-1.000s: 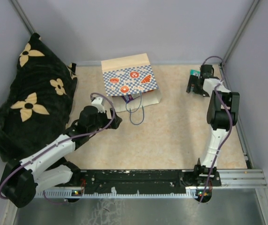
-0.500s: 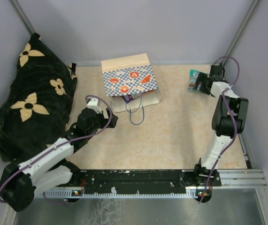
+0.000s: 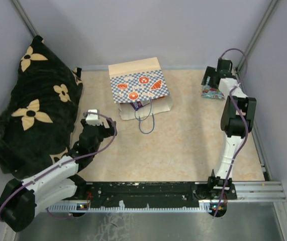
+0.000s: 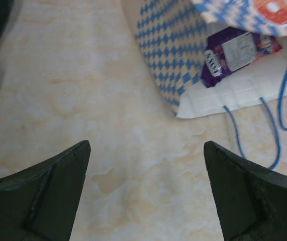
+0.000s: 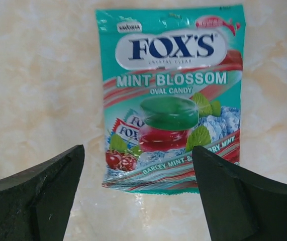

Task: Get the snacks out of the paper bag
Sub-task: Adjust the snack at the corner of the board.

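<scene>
- Pulled back since a second ago, the left arm now sits closer to the near-left corner, and its gripper (image 3: 104, 128) is farther from the paper bag (image 3: 138, 88) than before.
- Half a second ago the right gripper (image 3: 211, 79) was to the right of the teal pouch (image 3: 209, 92). It now hangs over the pouch's far end, by the far-right corner of the table (image 3: 193, 140).
- In the right wrist view the right gripper (image 5: 138, 150) has its fingers spread wide, one on each side of the teal pouch (image 5: 171, 95), and it holds nothing.
- The teal pouch lies flat and face up on the table. Its print reads "FOX'S MINT BLOSSOM OVAL CANDY".
- In the left wrist view the left gripper (image 4: 146, 150) is also spread wide and empty, over bare table near the bag's left side.
- The paper bag (image 4: 171, 55) lies on its side near the middle of the far edge, with its mouth facing the near edge.
- A purple pouch (image 4: 236, 47) shows inside the bag's mouth; in the top view it is only a small dark patch (image 3: 139, 105).
- The bag's blue cord handles (image 3: 146, 123) trail out of the mouth onto the table toward the near edge.
- A black cloth with cream flowers (image 3: 32, 110) is heaped along the left edge, with the left arm just beside it.
</scene>
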